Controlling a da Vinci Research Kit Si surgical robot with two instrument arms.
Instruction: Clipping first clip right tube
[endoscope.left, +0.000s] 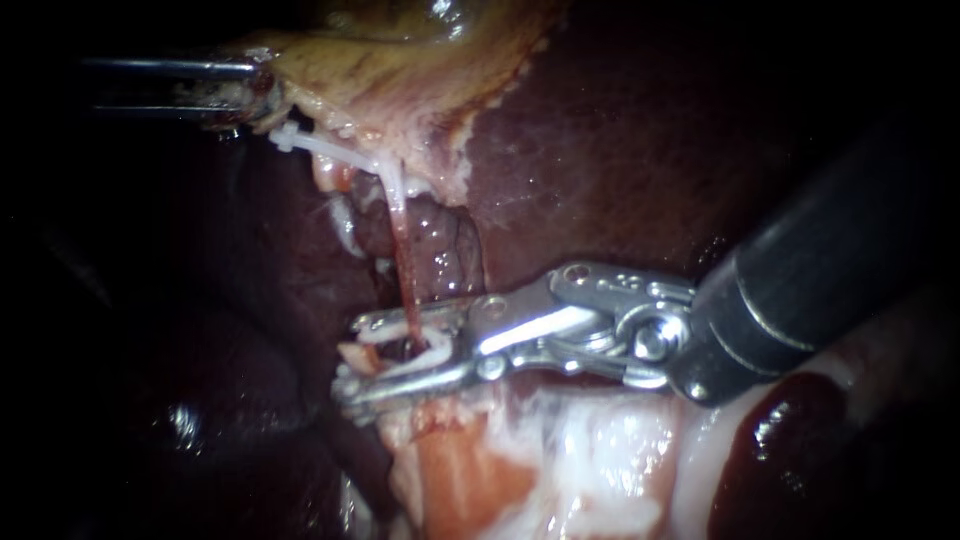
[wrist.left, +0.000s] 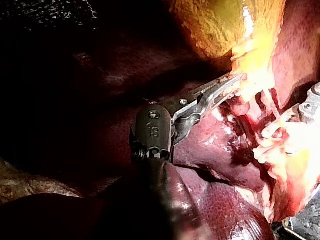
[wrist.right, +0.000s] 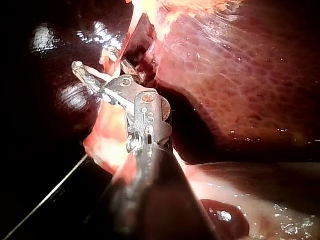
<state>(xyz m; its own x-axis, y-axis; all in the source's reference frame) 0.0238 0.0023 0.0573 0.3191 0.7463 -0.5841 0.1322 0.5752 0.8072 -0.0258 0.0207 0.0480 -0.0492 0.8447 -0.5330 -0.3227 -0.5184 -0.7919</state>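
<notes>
While the left instrument's jaws are clamping the yellow-tan gallbladder's edge, thin reddish right tube running nearly upright, lower end passing between the right instrument's parted jaws, these gripping an open white plastic clip straddling it, dark liver lying open alongside.

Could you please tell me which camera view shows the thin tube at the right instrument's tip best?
The endoscope view: the thin tube runs from the gallbladder down into the white clip held by the right instrument. The right wrist view shows a short stretch ahead of that instrument; the left wrist view shows only a faint strand.
</notes>
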